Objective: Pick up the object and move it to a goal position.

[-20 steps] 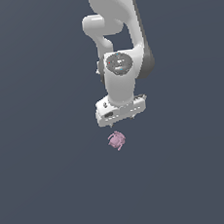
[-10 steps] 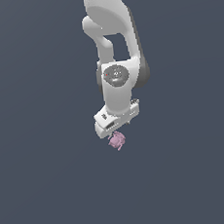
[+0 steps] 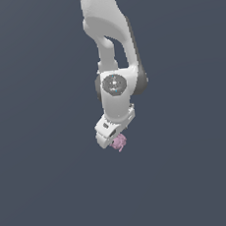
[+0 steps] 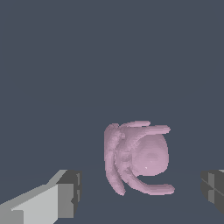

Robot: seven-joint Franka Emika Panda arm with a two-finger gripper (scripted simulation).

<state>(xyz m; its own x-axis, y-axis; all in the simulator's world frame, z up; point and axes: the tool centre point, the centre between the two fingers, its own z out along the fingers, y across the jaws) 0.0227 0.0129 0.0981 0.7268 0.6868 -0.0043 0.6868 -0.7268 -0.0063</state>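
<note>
One object (image 4: 138,159), roundish, curved nubs splayed, between spread tool (image 4: 140,192) fingers

My arm (image 3: 109,51) descends from the upper edge of the exterior view, white with a grey circular joint cap facing the camera. My hand (image 3: 111,135) is tilted, its lower end angled toward the exterior view's left. The object (image 3: 119,143), pink-mauve and lumpy, sits directly at the hand's lower edge, partly overlapped by it. My fingers are not distinguishable here. The background is uniform dark grey-blue.
</note>
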